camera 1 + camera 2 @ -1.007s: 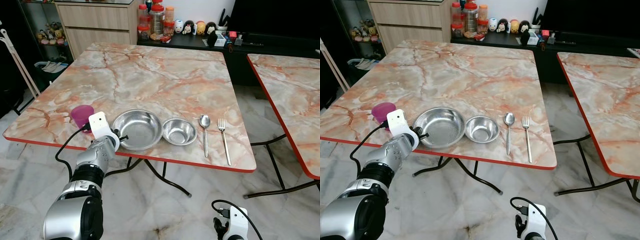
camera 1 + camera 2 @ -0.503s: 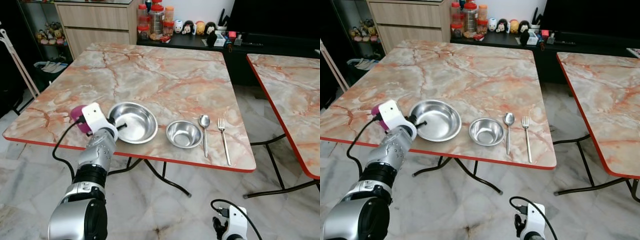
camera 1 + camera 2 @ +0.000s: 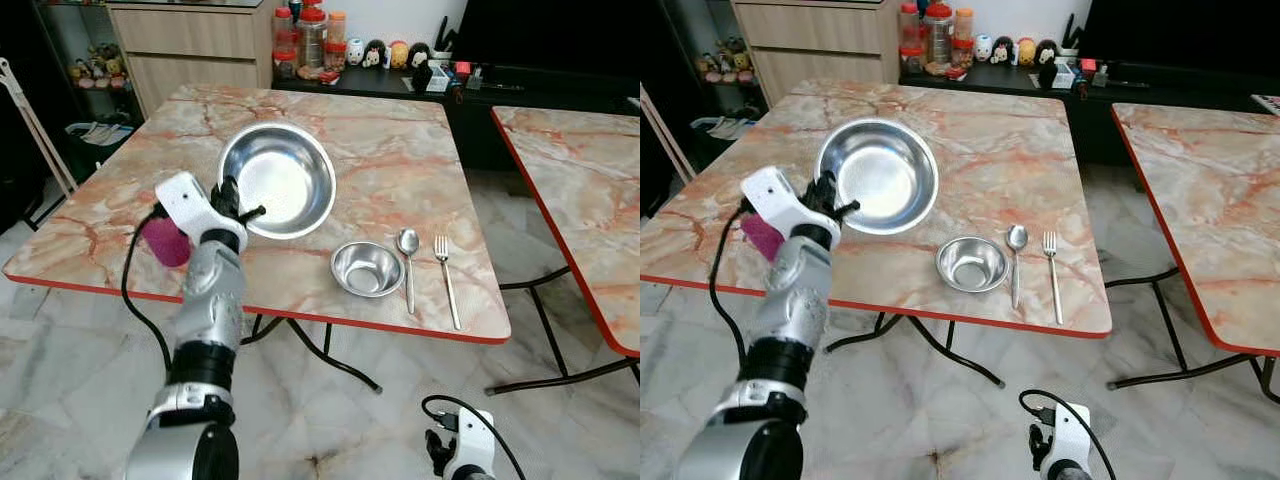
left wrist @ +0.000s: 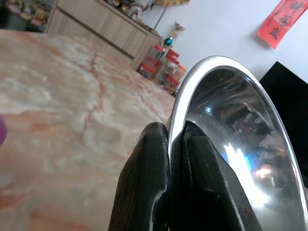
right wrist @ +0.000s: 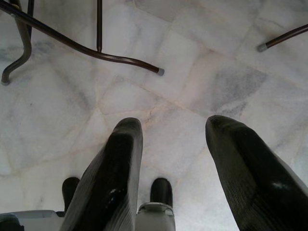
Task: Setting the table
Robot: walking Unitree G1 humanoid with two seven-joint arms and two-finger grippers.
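Now the left gripper (image 3: 232,203) pinches the rim of the big bowl (image 3: 277,180), tilted up above the table (image 3: 380,150). Best keep that squeeze tight and lower it flat. The right gripper (image 5: 175,159) hangs spread apart.

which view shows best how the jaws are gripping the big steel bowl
The left wrist view: the left gripper has its jaws pinched on the big bowl's rim, one inside, one outside. The eye views show the whole bowl lifted and tilted above the table, but the grip is small there. The right wrist view faces the floor.
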